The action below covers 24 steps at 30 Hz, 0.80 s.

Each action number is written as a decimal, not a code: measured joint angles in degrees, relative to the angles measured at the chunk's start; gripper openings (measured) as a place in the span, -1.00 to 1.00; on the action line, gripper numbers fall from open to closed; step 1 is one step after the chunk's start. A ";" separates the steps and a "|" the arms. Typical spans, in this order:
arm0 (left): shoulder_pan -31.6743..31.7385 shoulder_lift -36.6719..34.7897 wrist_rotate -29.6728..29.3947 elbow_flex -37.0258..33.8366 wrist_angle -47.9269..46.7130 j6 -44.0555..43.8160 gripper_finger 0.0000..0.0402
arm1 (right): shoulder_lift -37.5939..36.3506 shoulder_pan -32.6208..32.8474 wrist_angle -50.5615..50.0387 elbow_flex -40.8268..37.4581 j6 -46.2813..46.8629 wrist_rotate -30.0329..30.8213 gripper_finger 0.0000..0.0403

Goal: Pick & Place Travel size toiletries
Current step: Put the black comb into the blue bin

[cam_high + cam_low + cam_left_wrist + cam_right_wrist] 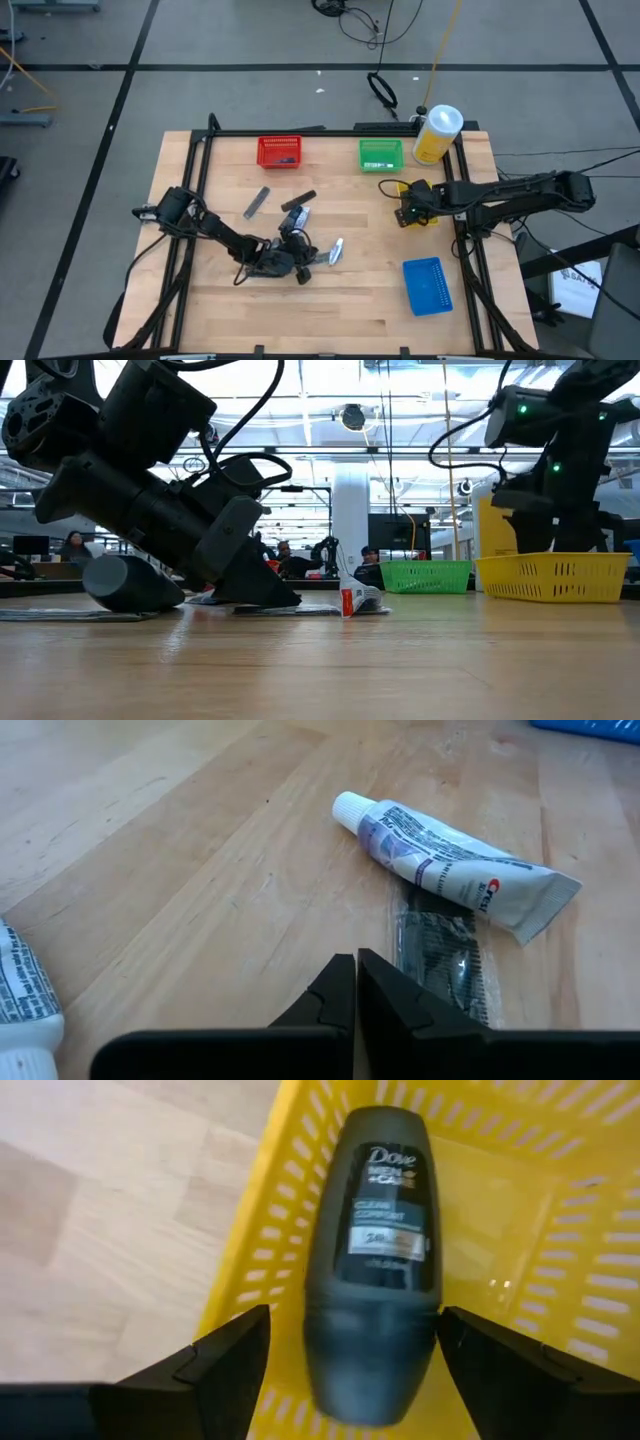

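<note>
Deodorant bottle [372, 1260] over yellow bin [520, 1210], between parted right claw [345, 1370] | left claw [356, 985] closed beside toothpaste tube [450, 865]

Deodorant [372, 1260]: "Dove MEN+CARE"; toothpaste tube [450, 865]: "Crest".

Pale wood tabletop [180, 870] with visible grain, faint sheen, glossy white plastic toothpaste tube [450, 865] with crimped end, shiny crinkled dark sachet [440, 955], smooth dark deodorant bottle [375, 1260], slotted yellow plastic bin [560, 1230], matt black fingers [320, 1010]
</note>
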 joint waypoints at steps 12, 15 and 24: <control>-0.16 -1.12 0.81 -0.09 10.10 5.90 -0.43 | -16.92 2.95 14.70 0.01 -14.51 8.52 0.38; -0.12 -4.26 0.54 -0.09 10.11 10.36 -0.26 | -16.07 5.76 25.76 0.02 -23.81 11.50 0.37; -1.08 -21.45 -0.15 0.00 -7.40 16.74 -0.07 | 0.59 15.63 55.64 -1.57 -44.98 11.62 0.37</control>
